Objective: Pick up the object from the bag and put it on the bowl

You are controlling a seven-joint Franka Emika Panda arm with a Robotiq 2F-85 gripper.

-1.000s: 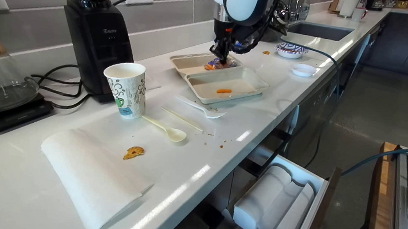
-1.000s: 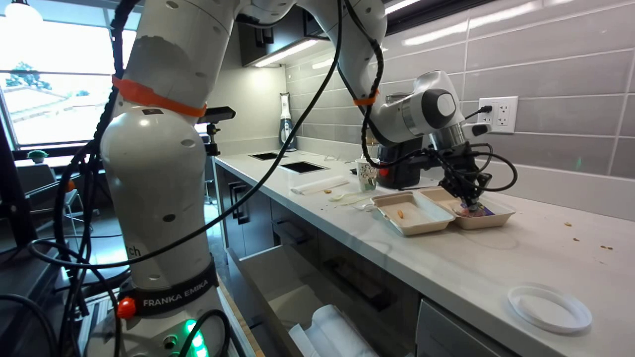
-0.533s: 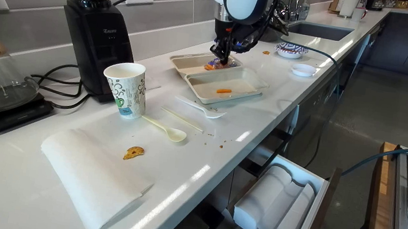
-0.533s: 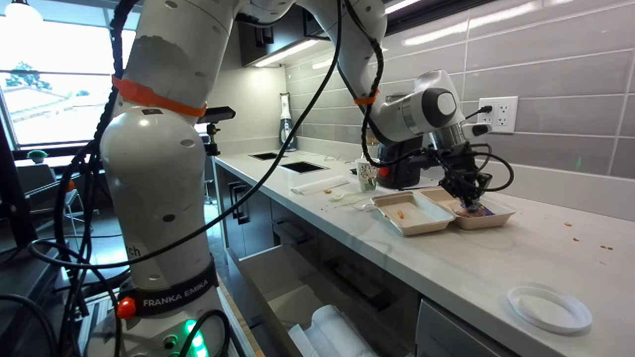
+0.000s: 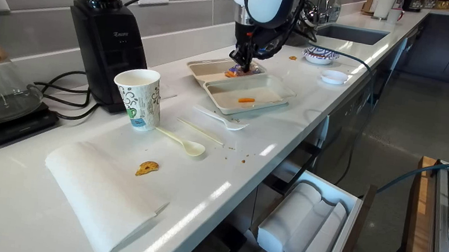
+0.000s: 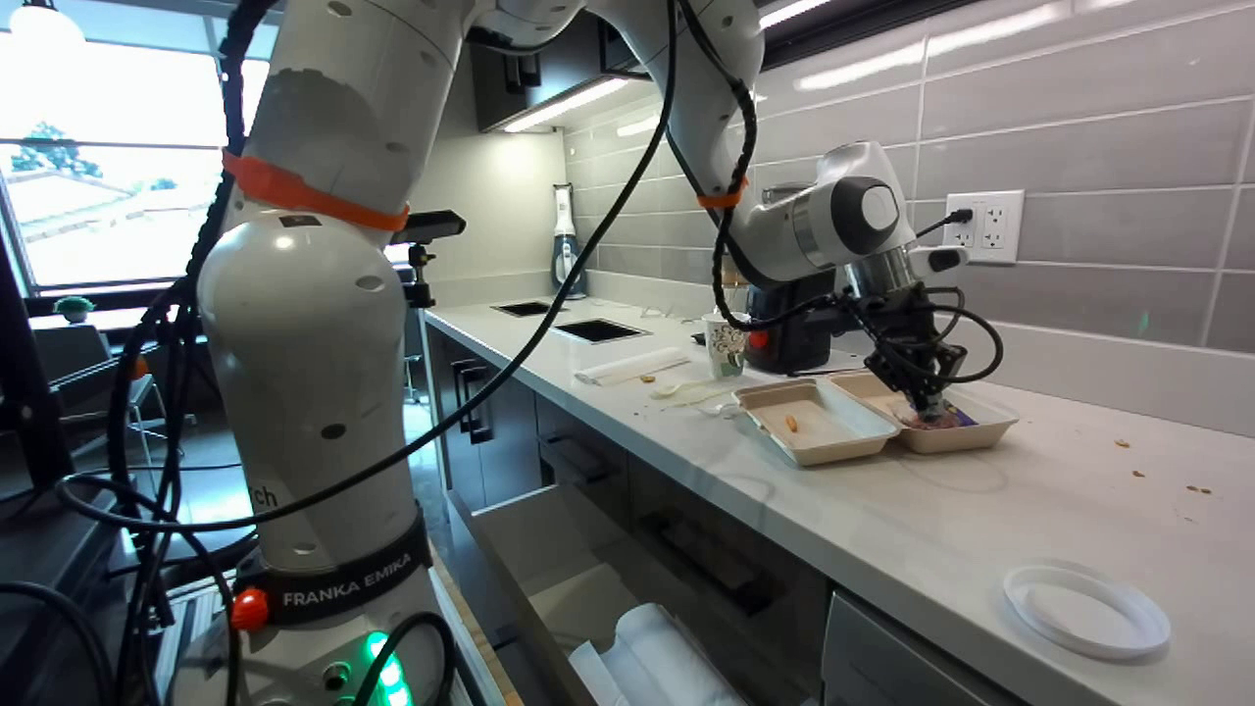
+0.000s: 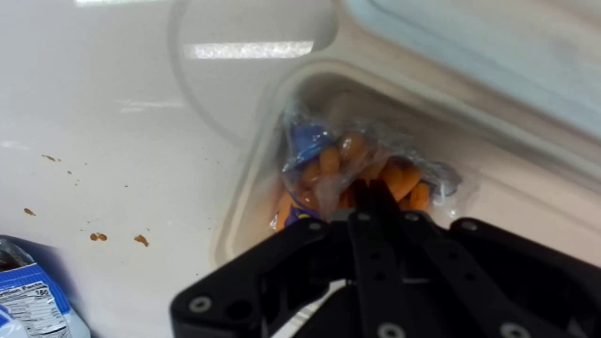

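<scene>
Basically, gripper (image 7: 369,184) closed up at carrot bag (image 7: 335,159), can't tell if gripping; wrist-view 8 o'clock: "160" pkt (image 7: 35,300); "Encore" grinder (image 5: 105,56), "FRANKA EMIKA" base (image 6: 333,588).

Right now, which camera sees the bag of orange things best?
The wrist view: up close, it shows the bag and orange pieces inside, though the pincer covers some. Both exterior views show it small, partly behind the pincer.

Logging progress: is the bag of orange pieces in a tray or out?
In: the wrist view shows the bag within the walls of the tray.
</scene>
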